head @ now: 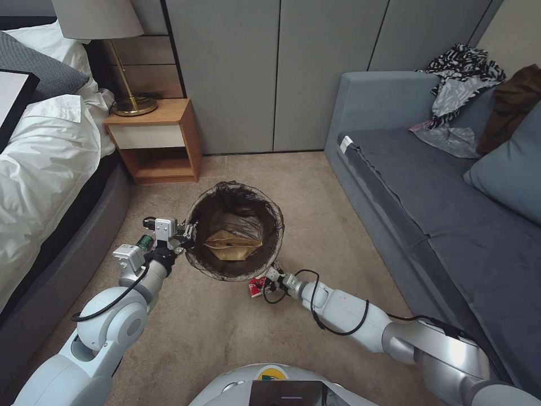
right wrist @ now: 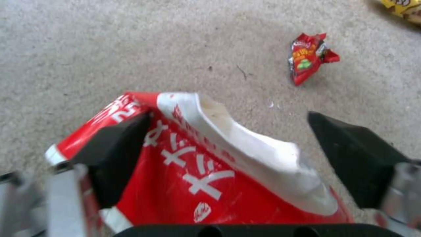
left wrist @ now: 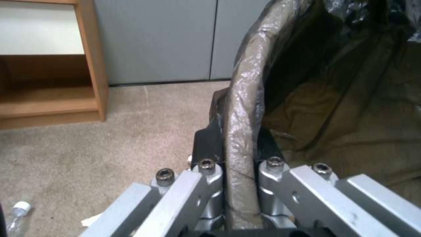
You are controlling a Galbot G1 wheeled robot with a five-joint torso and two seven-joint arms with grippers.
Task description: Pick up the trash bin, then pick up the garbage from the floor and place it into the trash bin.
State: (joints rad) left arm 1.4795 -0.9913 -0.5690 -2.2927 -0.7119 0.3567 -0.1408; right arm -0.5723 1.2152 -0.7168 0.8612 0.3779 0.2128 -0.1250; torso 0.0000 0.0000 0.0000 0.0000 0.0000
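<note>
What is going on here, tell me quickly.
The robot is clearing litter off a bedroom carpet. Its left tool is shut on the rim of the trash bin, which is lined with a dark bag and already holds a tan paper bag. The right tool is down by the bin's near side, fingers spread around a red-and-white snack packet. A smaller red wrapper lies on the carpet, and a clear bottle lies near the left arm.

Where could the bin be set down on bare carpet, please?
Bare carpet lies between the nightstand and sofa. It is crowded by the bin, held by the left gripper: bottle beside it, right gripper at a red packet.
</note>
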